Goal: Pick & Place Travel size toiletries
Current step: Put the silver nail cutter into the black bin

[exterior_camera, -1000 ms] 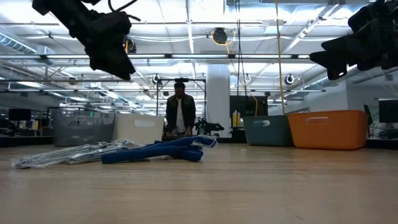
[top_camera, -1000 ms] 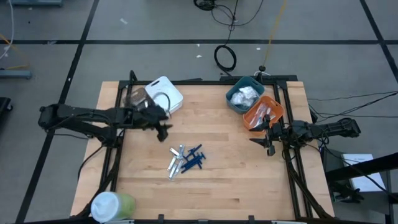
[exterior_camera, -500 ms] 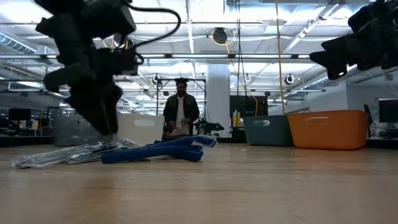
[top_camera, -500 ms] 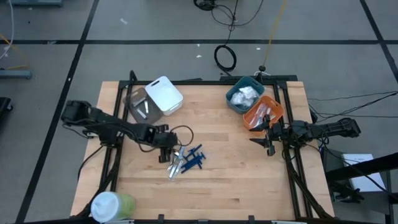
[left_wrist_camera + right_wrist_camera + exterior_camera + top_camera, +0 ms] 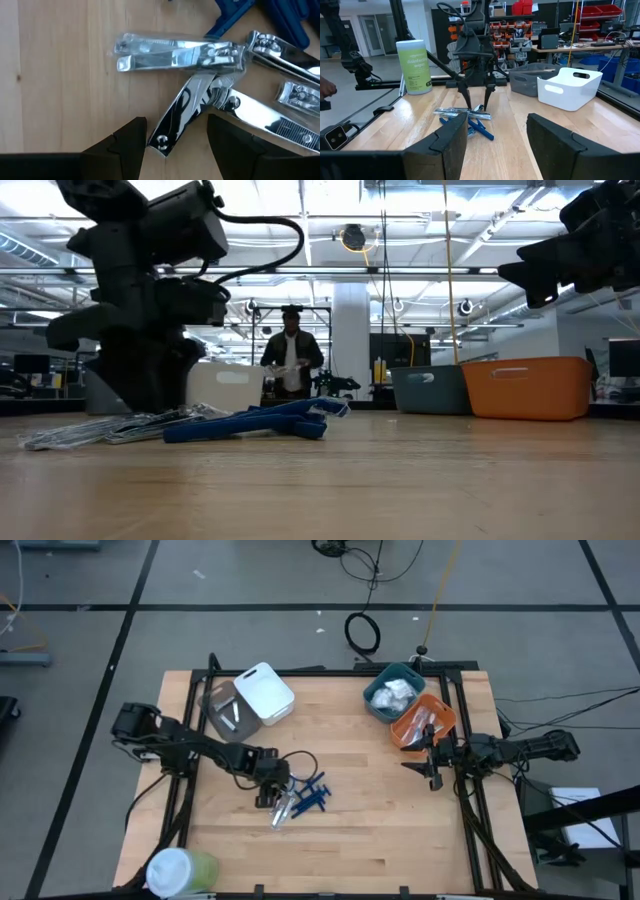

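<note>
Jaws spread, the left gripper straddles silver nail clippers; right gripper spread too.

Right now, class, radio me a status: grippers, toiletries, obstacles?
Left gripper open, low over the silver clippers. Right gripper open, waiting beside orange bin. Nothing held. Path clear.

Small heap of silver nail clippers and dark blue sticks, lying flat, crisscrossed, mid-table
</note>
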Robot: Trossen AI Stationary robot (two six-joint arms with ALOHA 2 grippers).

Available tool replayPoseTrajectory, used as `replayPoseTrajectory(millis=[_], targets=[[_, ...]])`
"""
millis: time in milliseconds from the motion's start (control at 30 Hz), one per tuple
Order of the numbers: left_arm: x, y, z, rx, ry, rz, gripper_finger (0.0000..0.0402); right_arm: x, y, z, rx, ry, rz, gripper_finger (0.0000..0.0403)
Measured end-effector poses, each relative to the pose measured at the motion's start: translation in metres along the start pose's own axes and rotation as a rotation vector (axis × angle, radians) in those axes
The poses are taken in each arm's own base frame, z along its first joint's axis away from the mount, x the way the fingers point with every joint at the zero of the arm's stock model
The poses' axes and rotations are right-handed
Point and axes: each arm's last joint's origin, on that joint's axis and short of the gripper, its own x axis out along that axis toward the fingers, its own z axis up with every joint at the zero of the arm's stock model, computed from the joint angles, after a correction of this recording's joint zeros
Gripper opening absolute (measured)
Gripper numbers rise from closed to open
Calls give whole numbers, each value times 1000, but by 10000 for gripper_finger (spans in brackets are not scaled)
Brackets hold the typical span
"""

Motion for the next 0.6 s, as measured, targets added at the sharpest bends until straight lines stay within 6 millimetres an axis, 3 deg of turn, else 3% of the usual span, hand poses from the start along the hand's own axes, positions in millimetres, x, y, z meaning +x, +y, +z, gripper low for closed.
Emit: replayPoseTrajectory(millis=[367,600], targets=[[6,1,4,-2,-40,1,206,0,0,0,0,0,0,192],[7,1,4,-42,-38,4,124,0,0,0,0,0,0,192]])
